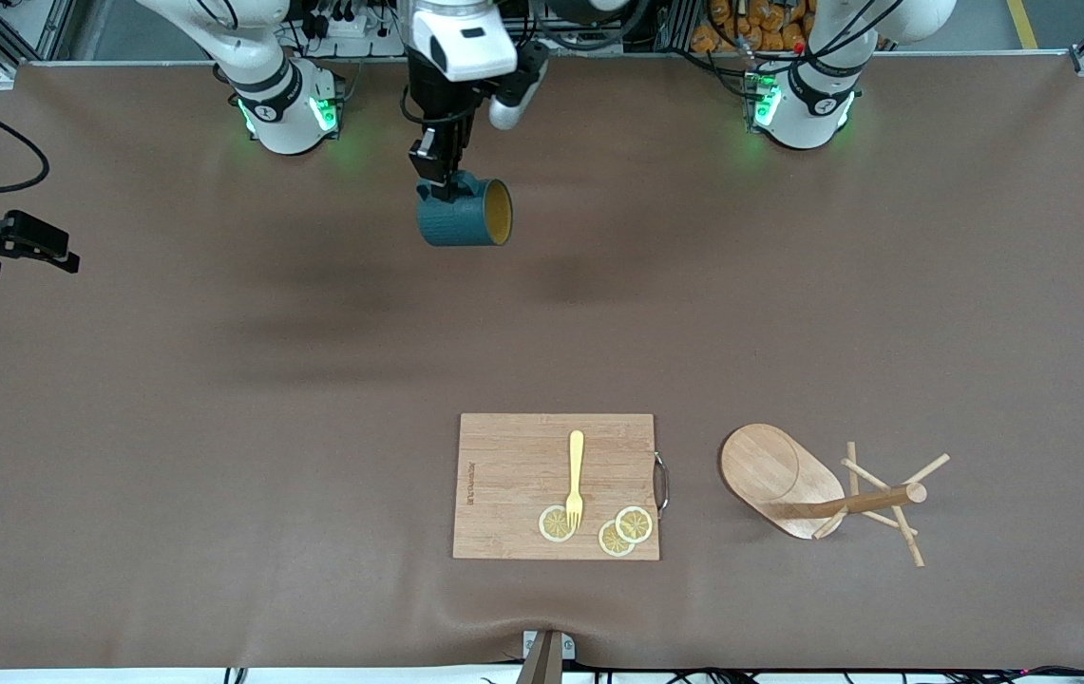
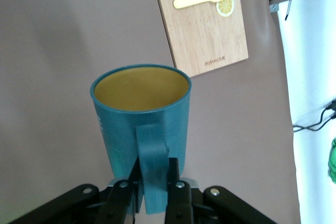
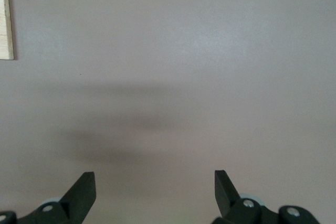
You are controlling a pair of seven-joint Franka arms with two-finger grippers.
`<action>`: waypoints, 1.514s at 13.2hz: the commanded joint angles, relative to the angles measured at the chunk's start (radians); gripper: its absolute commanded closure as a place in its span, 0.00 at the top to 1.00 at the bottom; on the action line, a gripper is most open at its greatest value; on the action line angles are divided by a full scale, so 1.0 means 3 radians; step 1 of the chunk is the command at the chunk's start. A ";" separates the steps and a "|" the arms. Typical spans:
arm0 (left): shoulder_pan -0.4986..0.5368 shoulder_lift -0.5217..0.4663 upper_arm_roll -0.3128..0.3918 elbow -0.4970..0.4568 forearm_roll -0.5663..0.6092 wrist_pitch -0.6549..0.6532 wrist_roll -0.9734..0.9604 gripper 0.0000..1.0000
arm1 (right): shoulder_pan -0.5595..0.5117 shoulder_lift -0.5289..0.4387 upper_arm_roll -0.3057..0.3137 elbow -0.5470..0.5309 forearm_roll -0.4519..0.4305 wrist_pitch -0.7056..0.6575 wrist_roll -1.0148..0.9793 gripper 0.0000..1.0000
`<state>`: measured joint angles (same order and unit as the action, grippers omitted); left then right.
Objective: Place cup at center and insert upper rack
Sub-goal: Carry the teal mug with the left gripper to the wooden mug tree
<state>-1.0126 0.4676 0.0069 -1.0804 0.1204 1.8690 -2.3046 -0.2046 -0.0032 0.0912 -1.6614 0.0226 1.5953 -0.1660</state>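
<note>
Left gripper [image 1: 437, 186] pinches the rigid, breakable teal-green mug [image 1: 463, 214] by its handle above the table; right gripper [image 3: 155, 192] waits spread.

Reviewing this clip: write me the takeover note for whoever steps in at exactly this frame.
Left hand: shut on the handle of the cup, carrying it tipped on its side in the air over the bare mat near the robots' bases.
Right hand: open, holding nothing, waiting over bare mat.
Mug tree: standing upright on the mat beside the cutting board, toward the left arm's end of the table. A fork and lemon slices lie on the board.
Done: cup picked up.
Left: set the cup down at the table's center, then deal with the mug tree, which is untouched.
</note>
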 commanded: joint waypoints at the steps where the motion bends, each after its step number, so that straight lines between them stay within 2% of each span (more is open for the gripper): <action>1: 0.0250 -0.0198 -0.0018 -0.0121 -0.0445 0.0069 0.0307 0.00 | -0.0054 -0.0056 0.0028 -0.0051 0.0052 0.0005 0.0011 1.00; 4: 0.0613 -0.0245 -0.0018 -0.0121 -0.1028 0.0243 0.0676 0.00 | -0.0039 -0.0066 0.0033 -0.0051 0.0052 -0.0010 0.0011 1.00; 8: 0.1002 -0.0229 -0.0008 -0.0126 -0.1566 0.0371 0.1141 0.00 | -0.0034 -0.0061 0.0044 -0.0051 0.0052 -0.0015 0.0022 1.00; 13: 0.1564 -0.0209 0.0002 -0.0157 -0.2267 0.0371 0.1836 0.00 | -0.0008 -0.0066 0.0059 -0.0030 0.0052 -0.0066 0.0022 1.00; 17: 0.2070 -0.0122 -0.0003 -0.0192 -0.3008 0.0330 0.2435 0.00 | 0.0083 -0.0061 0.0054 -0.0030 0.0052 -0.0041 0.0027 1.00; 20: 0.2270 -0.0025 -0.0008 -0.0198 -0.3121 0.0310 0.2548 0.00 | 0.0114 -0.0081 0.0054 -0.0030 0.0052 -0.0107 0.0129 1.00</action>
<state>-0.3555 0.4455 0.0165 -1.1419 -0.7830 1.9618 -1.5556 -0.1773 -0.0035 0.1095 -1.6619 0.0257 1.5812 -0.1548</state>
